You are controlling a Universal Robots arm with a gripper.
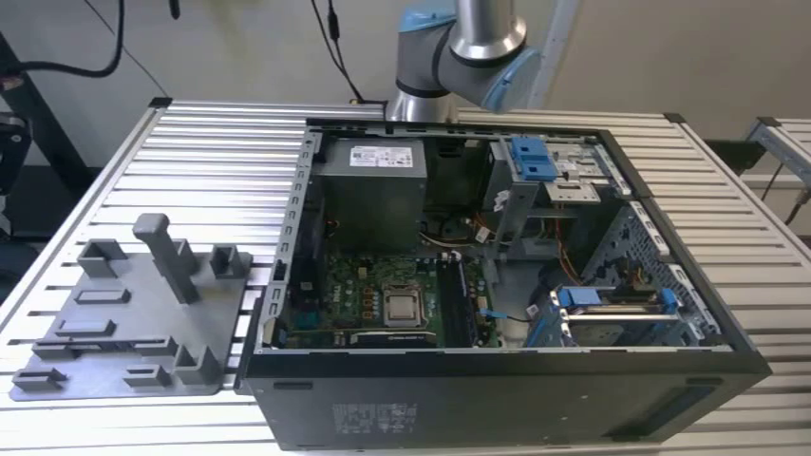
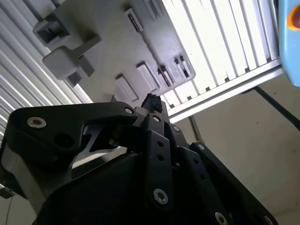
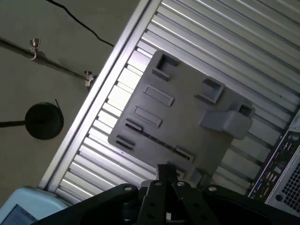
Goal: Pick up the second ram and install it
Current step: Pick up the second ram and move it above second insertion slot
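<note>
Black jaws, clenched together, well clear of grey fixture tray (image 3: 187, 117) on slatted table (image 3: 243, 42), open computer case (image 1: 507, 399) alongside.

Robotics lab or workshop, plainly: slatted aluminium worktop (image 1: 216, 161), opened computer case (image 1: 507, 389), grey moulded fixture plate (image 1: 133, 334), industrial robot arm (image 1: 462, 47) behind, cables (image 1: 340, 47) down a bare wall.
</note>
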